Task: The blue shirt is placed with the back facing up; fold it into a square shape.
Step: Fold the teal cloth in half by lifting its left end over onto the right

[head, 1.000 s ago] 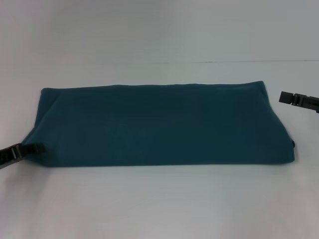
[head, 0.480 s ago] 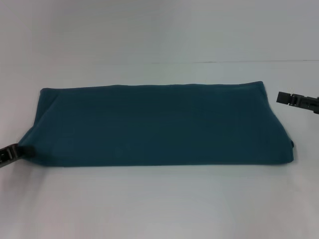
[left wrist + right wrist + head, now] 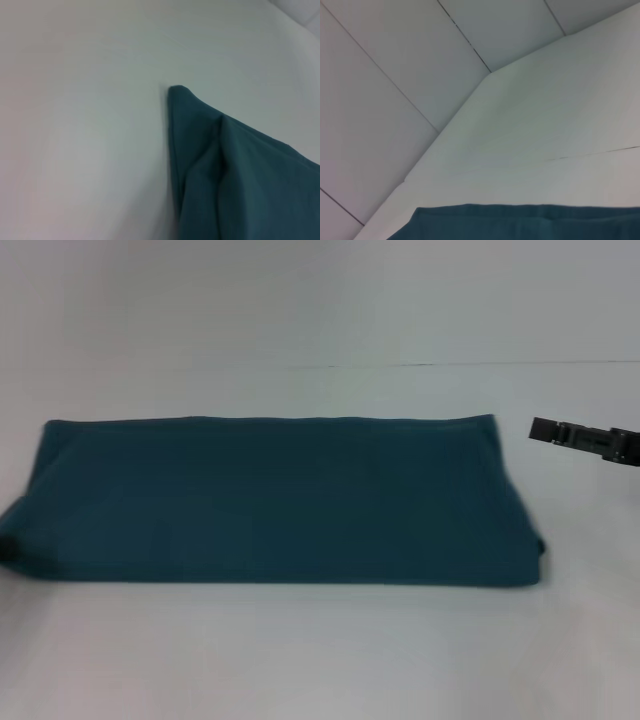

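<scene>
Lying flat: blue shirt (image 3: 270, 502) | long axis left-right | plain side up

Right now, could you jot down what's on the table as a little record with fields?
item: dark teal-blue cloth shirt, plain side up
shape: long folded band, not yet a square
surface: white table
left end effector: barely visible at the shirt's left near corner
right end effector: beside the shirt's far right corner, apart from the cloth
</scene>
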Controlling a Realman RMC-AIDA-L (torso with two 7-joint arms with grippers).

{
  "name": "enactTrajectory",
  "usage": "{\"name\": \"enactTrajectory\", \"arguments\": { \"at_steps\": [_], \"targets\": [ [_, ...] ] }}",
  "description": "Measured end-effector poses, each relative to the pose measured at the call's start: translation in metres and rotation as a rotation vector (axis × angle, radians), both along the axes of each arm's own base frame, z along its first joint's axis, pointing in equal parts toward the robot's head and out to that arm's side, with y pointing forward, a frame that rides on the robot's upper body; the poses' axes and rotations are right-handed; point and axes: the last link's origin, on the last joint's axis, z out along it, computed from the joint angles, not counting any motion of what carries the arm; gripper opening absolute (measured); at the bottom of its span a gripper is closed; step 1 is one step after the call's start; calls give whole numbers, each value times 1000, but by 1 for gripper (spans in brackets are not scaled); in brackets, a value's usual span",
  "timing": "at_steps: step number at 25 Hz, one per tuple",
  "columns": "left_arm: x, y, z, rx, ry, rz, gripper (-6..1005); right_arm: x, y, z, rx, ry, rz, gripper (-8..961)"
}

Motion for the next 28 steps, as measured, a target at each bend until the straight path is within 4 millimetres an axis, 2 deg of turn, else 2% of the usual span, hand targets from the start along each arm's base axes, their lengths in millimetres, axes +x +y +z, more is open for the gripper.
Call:
{"name": "enactTrajectory", "arguments": {
  "at_steps": [2, 3, 12, 14, 16, 18, 21, 25, 28],
  "targets": [
    [-3, -2, 4, 9, 5, 11, 56, -4, 3, -4, -1, 0, 3, 917],
    [-11, -8, 14, 29, 23, 35, 60, -5, 5, -5, 1, 0, 4, 917],
    [-34, -35, 60, 141, 90, 113, 88, -19, 14, -15, -4, 2, 29, 916],
    [-34, -39, 69, 164, 84, 114, 95, -20, 14, -16, -2, 1, 35, 916],
    [-27, -39, 73, 177, 49, 76, 101, -20, 13, -16, -2, 2, 39, 916],
    [-12, -35, 74, 184, -7, 0, 107, -18, 11, -16, -2, -1, 41, 916],
    [24, -22, 66, 183, -126, -178, 117, -12, 6, -14, 2, -6, 41, 916],
    [80, 1, 39, 124, -278, -416, 130, -3, -1, -9, 8, -16, 41, 916],
    [122, 21, 7, 69, -368, -547, 139, 3, -7, -5, 9, -30, 39, 916]
  ]
}}
